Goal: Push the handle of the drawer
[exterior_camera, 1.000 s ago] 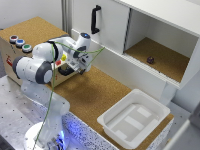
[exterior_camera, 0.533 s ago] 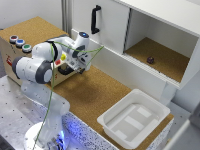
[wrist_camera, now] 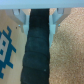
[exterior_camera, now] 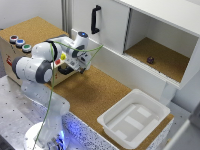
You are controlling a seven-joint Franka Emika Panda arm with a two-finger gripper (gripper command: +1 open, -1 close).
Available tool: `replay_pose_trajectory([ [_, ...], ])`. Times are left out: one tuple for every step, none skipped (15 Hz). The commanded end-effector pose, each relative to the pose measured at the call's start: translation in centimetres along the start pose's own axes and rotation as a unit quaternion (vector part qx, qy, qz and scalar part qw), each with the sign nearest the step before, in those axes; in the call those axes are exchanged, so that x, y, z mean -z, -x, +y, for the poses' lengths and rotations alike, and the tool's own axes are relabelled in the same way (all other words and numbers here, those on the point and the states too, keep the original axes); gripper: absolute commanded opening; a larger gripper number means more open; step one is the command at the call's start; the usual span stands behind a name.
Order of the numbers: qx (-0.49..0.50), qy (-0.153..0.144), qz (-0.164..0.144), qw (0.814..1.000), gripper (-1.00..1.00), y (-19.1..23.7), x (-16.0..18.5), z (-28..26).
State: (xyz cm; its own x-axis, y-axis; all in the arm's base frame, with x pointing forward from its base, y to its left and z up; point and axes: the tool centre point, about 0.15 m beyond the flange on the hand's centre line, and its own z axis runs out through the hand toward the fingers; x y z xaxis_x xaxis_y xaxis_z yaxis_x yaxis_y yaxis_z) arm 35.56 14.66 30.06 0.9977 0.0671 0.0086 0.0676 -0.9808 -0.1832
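Gripper (exterior_camera: 80,64) sits against the front panel of the small light-brown wooden drawer (exterior_camera: 30,46), at the exterior view's left. Wrist view: the short black bar handle (wrist_camera: 37,45) lies between 2 pale fingers (wrist_camera: 21,18), jaws nearly shut, gripping it. Judgement: push squarely along the drawer's travel, keeping contact centred on the bar, avoiding the red and yellow buttons (exterior_camera: 63,56).

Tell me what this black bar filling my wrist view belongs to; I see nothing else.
Observer: It's the handle on the wooden drawer at the exterior view's left; the gripper is at its front.
Operator: Anything else on that front?
Observer: A red button and a yellow button, beside the gripper.
Operator: What's behind?
Observer: A white cabinet with its own upright black handle, apart from the arm.
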Motion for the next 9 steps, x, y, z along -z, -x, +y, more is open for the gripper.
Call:
replay_pose_trajectory([
  [-0.062, 0.009, -0.008, 0.998, -1.0, -1.8, -3.8, -4.6],
  [-0.072, 0.009, -0.01, 0.997, -1.0, -1.4, -4.2, -5.0],
  [-0.085, 0.01, -0.01, 0.996, -1.0, -0.8, -4.8, -5.5],
  [-0.095, 0.01, -0.008, 0.995, -1.0, -0.3, -5.0, -5.9],
  [-0.106, 0.005, -0.008, 0.994, -1.0, 0.0, -5.2, -6.2],
  [-0.11, 0.005, -0.009, 0.994, -1.0, 0.1, -5.4, -6.9],
  [-0.109, 0.004, -0.007, 0.994, -1.0, 0.2, -5.5, -7.7],
  [-0.107, 0.002, -0.007, 0.994, -1.0, 0.2, -5.6, -8.4],
  [-0.103, -0.001, -0.007, 0.995, -1.0, 0.1, -5.7, -9.2],
])
